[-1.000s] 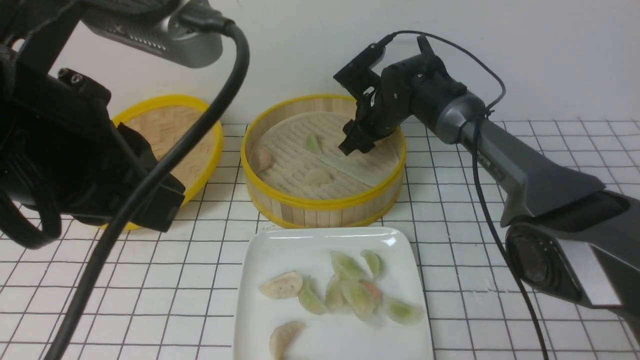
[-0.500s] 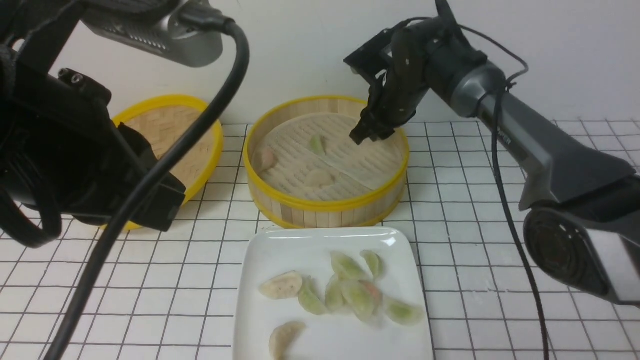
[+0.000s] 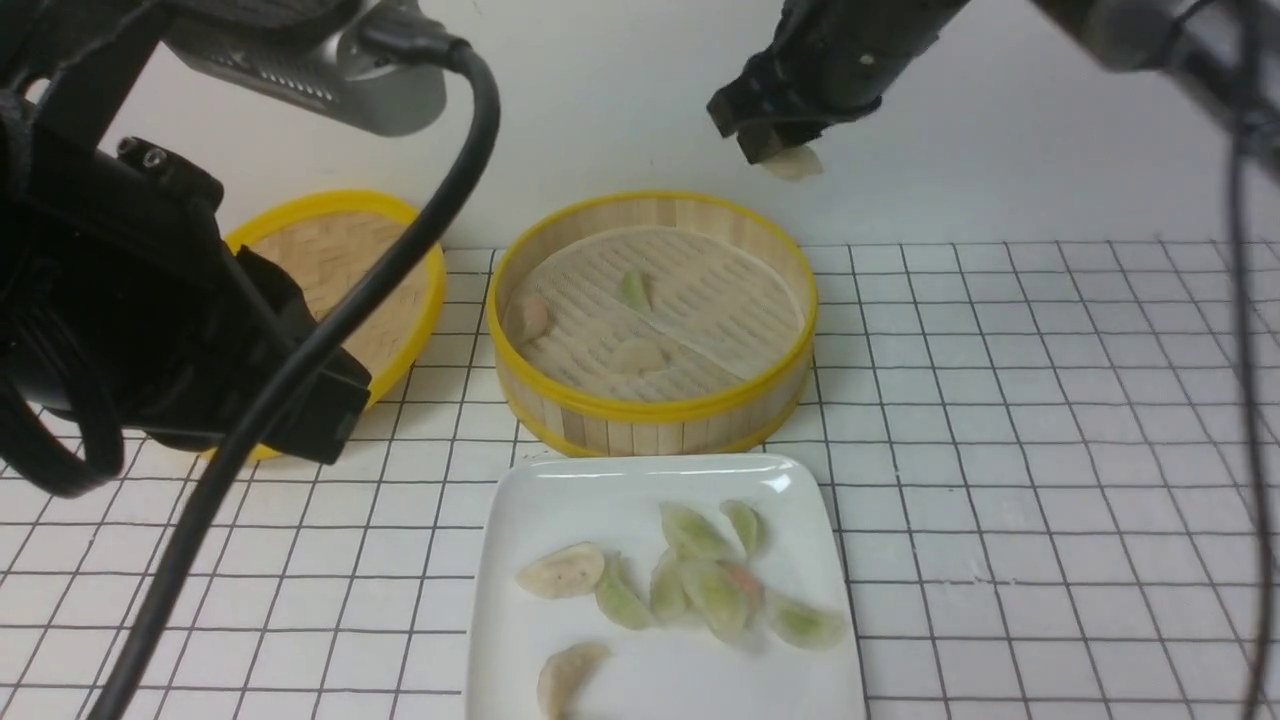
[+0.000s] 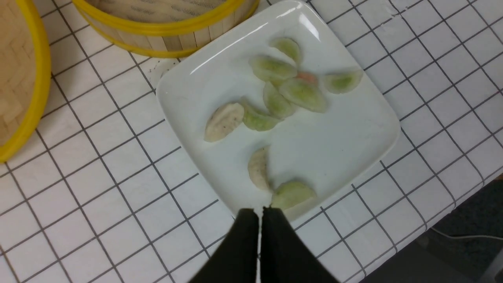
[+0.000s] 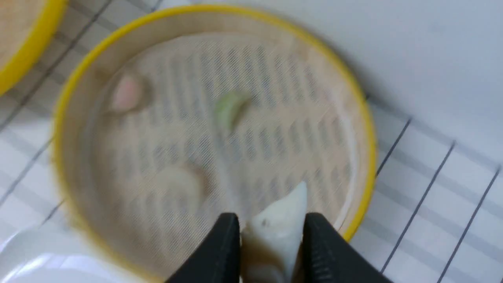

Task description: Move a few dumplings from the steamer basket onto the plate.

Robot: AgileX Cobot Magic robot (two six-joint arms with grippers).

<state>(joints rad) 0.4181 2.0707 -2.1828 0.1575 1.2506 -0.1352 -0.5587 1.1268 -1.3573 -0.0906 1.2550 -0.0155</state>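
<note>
The steamer basket (image 3: 650, 408) stands at the back centre and holds a cream dumpling (image 3: 637, 353), a green one (image 3: 630, 290) and a pinkish one (image 3: 525, 318). My right gripper (image 3: 775, 150) hangs high above the basket's back right rim, shut on a pale dumpling (image 3: 793, 163); the right wrist view shows this dumpling (image 5: 281, 224) pinched between the fingers. The white plate (image 3: 560, 500) lies in front of the basket with two cream dumplings (image 3: 562, 571) and several green ones. My left gripper (image 4: 259, 214) is shut and empty high up, left of the plate.
The flat woven lid (image 3: 330, 260) lies left of the basket. My left arm (image 3: 150, 300) fills the left foreground. A white wall stands right behind the basket. The table's front edge (image 4: 452, 196) runs close to the plate.
My right gripper has risen out of the basket with the pale dumpling, from liner level to well above the rim. The left arm and plate have not moved.
</note>
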